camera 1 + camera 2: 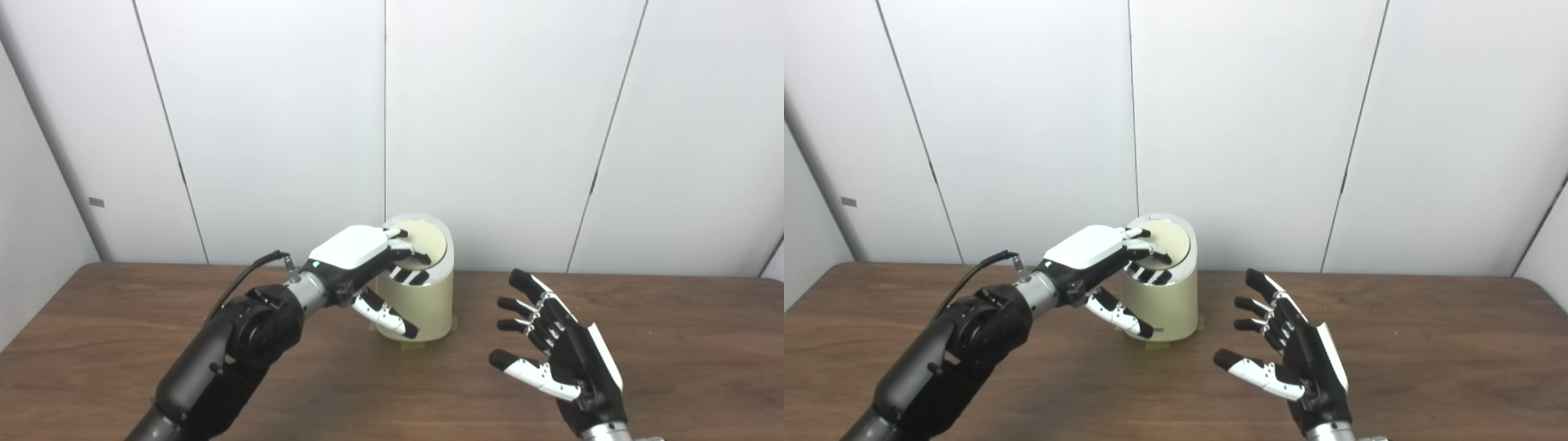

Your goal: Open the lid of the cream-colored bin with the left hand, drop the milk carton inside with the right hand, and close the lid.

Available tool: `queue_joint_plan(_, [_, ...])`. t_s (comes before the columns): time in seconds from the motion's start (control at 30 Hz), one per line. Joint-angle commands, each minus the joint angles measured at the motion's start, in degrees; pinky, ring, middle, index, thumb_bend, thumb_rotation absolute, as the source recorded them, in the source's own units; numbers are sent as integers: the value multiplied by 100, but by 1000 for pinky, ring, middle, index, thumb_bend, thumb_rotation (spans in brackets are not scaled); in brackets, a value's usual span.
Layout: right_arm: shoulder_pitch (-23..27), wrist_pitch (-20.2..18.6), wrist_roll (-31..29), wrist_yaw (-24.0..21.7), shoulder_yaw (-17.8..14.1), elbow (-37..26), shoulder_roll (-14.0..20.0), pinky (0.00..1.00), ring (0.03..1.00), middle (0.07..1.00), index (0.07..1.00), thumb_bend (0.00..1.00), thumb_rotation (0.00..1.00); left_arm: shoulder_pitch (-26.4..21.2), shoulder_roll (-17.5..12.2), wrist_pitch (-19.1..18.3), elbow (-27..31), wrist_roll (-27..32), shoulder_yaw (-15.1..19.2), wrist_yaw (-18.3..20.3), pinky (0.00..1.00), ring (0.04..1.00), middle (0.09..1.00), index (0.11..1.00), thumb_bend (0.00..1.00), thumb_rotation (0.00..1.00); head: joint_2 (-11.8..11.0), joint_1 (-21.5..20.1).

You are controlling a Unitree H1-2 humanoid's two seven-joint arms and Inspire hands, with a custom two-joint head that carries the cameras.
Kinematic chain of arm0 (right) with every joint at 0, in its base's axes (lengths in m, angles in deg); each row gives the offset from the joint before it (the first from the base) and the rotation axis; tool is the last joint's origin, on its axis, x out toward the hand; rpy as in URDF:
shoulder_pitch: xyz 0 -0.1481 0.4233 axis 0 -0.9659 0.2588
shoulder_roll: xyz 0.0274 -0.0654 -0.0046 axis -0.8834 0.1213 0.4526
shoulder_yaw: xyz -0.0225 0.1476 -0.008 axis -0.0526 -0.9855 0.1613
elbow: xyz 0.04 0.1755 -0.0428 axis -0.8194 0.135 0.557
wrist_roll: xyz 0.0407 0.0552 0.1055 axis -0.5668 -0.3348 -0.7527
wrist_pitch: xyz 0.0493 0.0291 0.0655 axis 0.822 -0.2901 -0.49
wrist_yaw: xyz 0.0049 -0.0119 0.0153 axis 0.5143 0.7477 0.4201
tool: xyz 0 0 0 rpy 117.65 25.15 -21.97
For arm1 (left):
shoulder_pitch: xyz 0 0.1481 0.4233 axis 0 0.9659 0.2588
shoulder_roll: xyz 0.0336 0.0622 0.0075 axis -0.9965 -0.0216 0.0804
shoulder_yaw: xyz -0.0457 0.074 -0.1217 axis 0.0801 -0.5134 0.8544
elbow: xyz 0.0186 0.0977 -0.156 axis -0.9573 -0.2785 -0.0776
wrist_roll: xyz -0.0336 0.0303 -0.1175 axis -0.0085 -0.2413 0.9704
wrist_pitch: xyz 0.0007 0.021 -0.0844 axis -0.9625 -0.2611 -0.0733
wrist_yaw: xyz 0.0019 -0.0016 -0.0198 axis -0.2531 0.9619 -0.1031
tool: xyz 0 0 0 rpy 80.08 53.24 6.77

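Nearest the cameras, the right robot hand (560, 352) is held well above the wooden worktop (674, 343), right of centre; its palm faces left toward the bin, its fingers (520, 303) are spread apart and slightly curled, and its thumb (527, 370) is extended below them; it holds nothing and touches nothing.

The left arm (233, 349) enters from the lower left and reaches diagonally up and to the right; a black cable (245, 275) loops from the forearm to a connector at the wrist.

The left robot hand (367, 260) is positioned at the top of the bin, with the white back plate facing up; its fingertips (401, 234) rest on the near left part of the lid, and further fingers curl down over the front rim; its thumb (386, 315) extends downward across the front wall of the bin; the hand is partly closed around the rim, but it cannot be determined whether it grips the lid or only rests on it.

The cream bin (429, 306) stands upright on the worktop near the far edge, roughly at centre; its round lid (425, 242) appears to lie tilted within the white top ring; small tabs of tape (411, 346) show at its base.

The milk carton cannot be seen in either view.

Behind the worktop stands a wall of plain white panels (490, 122).
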Motion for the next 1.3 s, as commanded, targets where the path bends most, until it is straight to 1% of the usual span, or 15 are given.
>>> queue_joint_plan(0.0, [132,21,-48,-8,1,-277,-10,672,800,892,853,736,318,-216,-149,-108,148,-309,-108,229,1000,997,852,829,887,401,10,2])
queue_joint_plan(0.17, [106,-39,-55,-9,-6,-348,2,658,800,891,851,737,321,-236,-194,-499,283,-882,-350,778,1000,1000,852,832,908,390,55,5])
queue_joint_plan(0.23, [95,-77,-36,-4,-9,-389,13,656,803,888,850,740,331,-231,-197,-613,314,-1054,-415,923,1000,1000,847,825,918,379,73,9])
queue_joint_plan(0.43, [78,-118,-36,-4,-22,-413,38,655,803,886,847,731,342,-174,-187,-768,279,-1308,-487,1097,1000,1000,843,816,938,394,100,35])
queue_joint_plan(0.57, [80,-78,-2,-1,-13,-384,56,649,799,883,848,718,348,-98,-175,-733,369,-1011,-318,1001,1000,1000,846,814,917,394,101,37])
queue_joint_plan(0.73, [78,-94,21,10,-19,-377,59,647,797,879,844,712,356,149,-56,-525,710,-442,124,484,1000,978,835,821,878,369,104,38])
queue_joint_plan(0.87, [71,-91,-22,19,-43,-378,54,649,798,882,845,714,353,607,238,-473,1155,128,631,-50,1000,969,857,825,826,308,114,30])
queue_joint_plan(0.93, [68,-83,2,30,-49,-376,59,651,795,882,844,717,356,804,385,-347,1237,399,866,-320,986,964,881,825,801,273,123,33])
queue_joint_plan(0.97, [67,-58,21,36,-56,-354,70,652,794,881,844,717,357,976,481,-127,1220,577,1042,-637,979,961,885,825,797,265,123,30])
queue_joint_plan(1.0, [66,-34,25,39,-65,-333,79,654,792,875,843,722,358,1146,564,112,1180,695,1201,-974,899,940,900,851,765,249,119,31])
queue_joint_plan(1.03, [65,-18,25,40,-71,-320,84,655,789,866,840,724,357,1255,620,286,1144,762,1308,-1198,855,932,908,870,745,248,119,31])
queue_joint_plan(1.07, [65,8,39,40,-76,-304,99,655,788,862,839,725,356,1425,703,473,1118,849,1452,-1484,832,928,912,880,735,247,127,37])
queue_joint_plan(1.13, [65,42,50,34,-84,-280,124,657,782,843,832,726,355,1713,858,696,1092,1122,1694,-1809,830,917,919,897,708,211,133,40])
queue_joint_plan(1.17, [64,30,23,27,-93,-278,125,658,780,840,831,726,354,1889,934,724,1103,1296,1809,-1905,833,916,920,899,702,200,139,38])
queue_joint_plan(1.27, [64,-30,-67,0,-111,-278,130,667,787,844,833,739,336,2367,1143,484,1230,1890,2088,-1934,811,900,910,898,711,257,154,30])
